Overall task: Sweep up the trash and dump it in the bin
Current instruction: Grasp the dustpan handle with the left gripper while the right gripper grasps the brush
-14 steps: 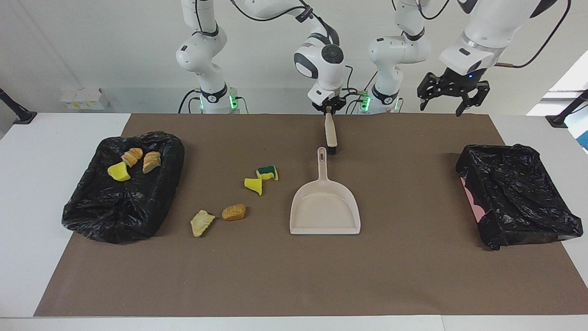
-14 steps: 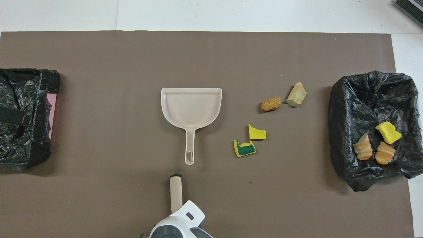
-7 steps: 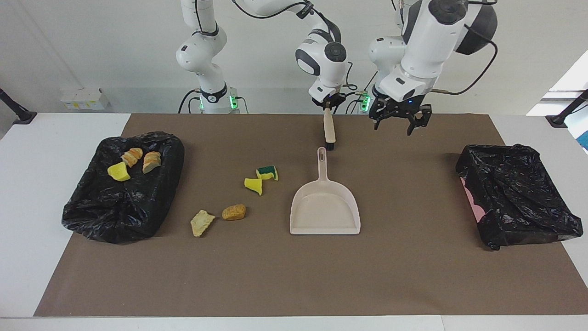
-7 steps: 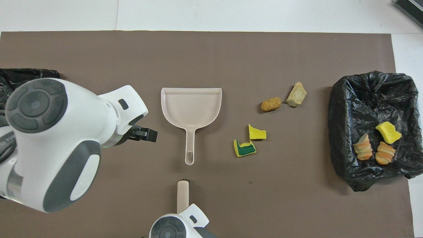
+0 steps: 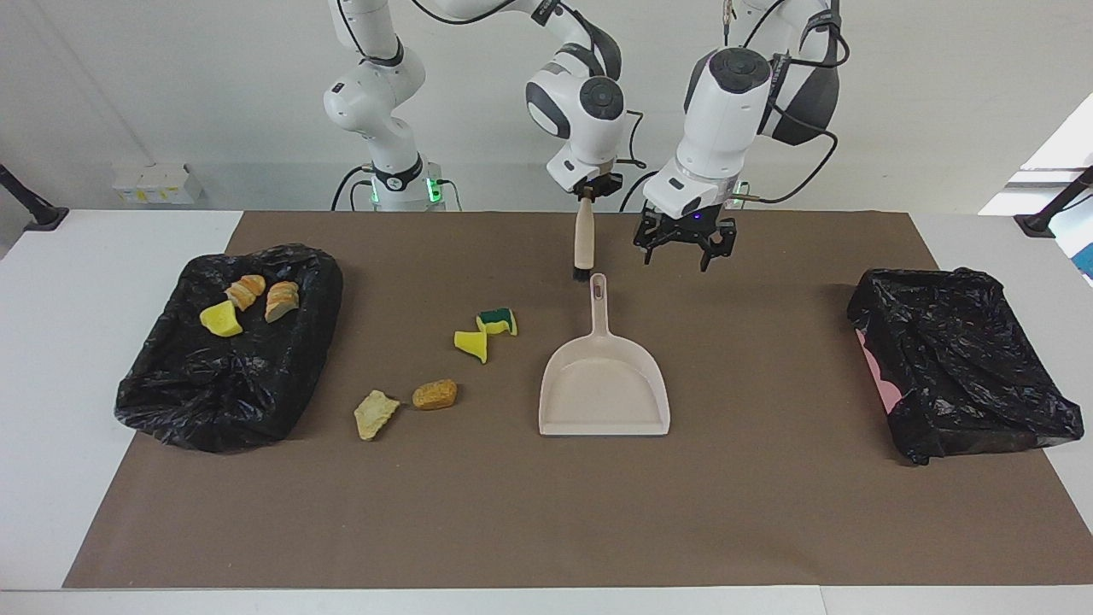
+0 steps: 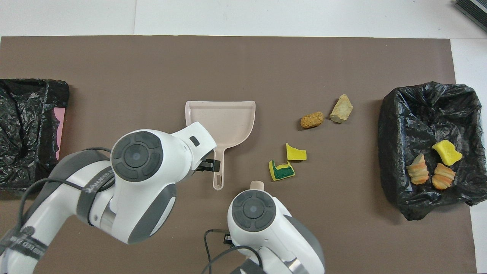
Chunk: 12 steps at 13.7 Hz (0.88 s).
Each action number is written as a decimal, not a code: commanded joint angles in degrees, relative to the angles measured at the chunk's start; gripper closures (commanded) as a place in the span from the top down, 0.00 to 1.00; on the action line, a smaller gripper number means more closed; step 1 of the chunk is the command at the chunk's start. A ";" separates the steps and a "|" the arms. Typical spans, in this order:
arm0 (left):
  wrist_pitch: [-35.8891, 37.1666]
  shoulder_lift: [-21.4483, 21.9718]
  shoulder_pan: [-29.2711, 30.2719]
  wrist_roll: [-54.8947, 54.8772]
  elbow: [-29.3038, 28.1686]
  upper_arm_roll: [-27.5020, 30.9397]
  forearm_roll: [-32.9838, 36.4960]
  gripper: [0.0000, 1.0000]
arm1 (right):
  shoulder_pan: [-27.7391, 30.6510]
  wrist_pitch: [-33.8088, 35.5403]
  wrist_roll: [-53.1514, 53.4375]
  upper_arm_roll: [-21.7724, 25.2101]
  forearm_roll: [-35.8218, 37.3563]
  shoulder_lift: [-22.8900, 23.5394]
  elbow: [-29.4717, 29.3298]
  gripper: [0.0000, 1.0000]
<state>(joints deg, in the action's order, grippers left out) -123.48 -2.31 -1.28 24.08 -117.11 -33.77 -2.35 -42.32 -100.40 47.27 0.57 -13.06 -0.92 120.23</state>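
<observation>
Brown paper [image 5: 546, 512] covers the middle of the white table [image 5: 51, 359], and everything lies on it. A beige dustpan [image 5: 604, 389] sits flat near the centre, its handle [image 5: 599, 299] pointing toward the robots.

The right gripper [image 5: 587, 190] hangs over the paper just beside the tip of that handle, toward the right arm's end. Its fingertips are closed on the handle of a brush [image 5: 583, 243], which reaches out away from the robots with its dark bristles at the far end; whether they touch the paper cannot be told. In the overhead view only the brush's pale end [image 6: 257, 185] shows above the arm.

The left gripper [image 5: 683, 248] is in the air over the paper just beside the dustpan handle, toward the left arm's end. Its fingers are spread wide and hold nothing.

Four pieces of trash lie loose on the paper between the dustpan and the bin at the right arm's end: a green-and-yellow sponge [image 5: 497, 321], a yellow sponge piece [image 5: 471, 344] touching it, an orange-brown lump [image 5: 435, 394] and a pale tan chunk [image 5: 375, 413] farther from the robots.

That bin [image 5: 230, 393], lined with black plastic, holds three more: a yellow sponge [image 5: 221, 319] and two tan-and-orange chunks [image 5: 246, 290] [image 5: 282, 300]. A second black-lined bin [image 5: 965, 376] sits at the left arm's end.
</observation>
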 commanded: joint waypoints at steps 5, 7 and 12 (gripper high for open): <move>-8.80 -9.73 -2.85 9.32 -0.13 -0.34 5.78 1.00 | 15.41 1.35 -13.22 -0.66 8.81 2.58 -3.33 0.00; -8.88 -9.56 -2.94 8.97 -1.79 -0.42 5.78 0.93 | 19.10 -0.57 -18.60 -0.66 12.77 3.55 -3.42 0.00; -8.01 -9.29 -2.94 9.32 -2.24 -0.78 5.69 0.19 | 30.35 -4.19 -35.02 -0.57 25.07 8.37 -7.71 0.00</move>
<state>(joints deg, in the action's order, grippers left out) -131.50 -12.77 -4.16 31.84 -118.59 -34.57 2.06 -16.04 -104.49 17.76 0.66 8.42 4.34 116.44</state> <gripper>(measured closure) 0.396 0.749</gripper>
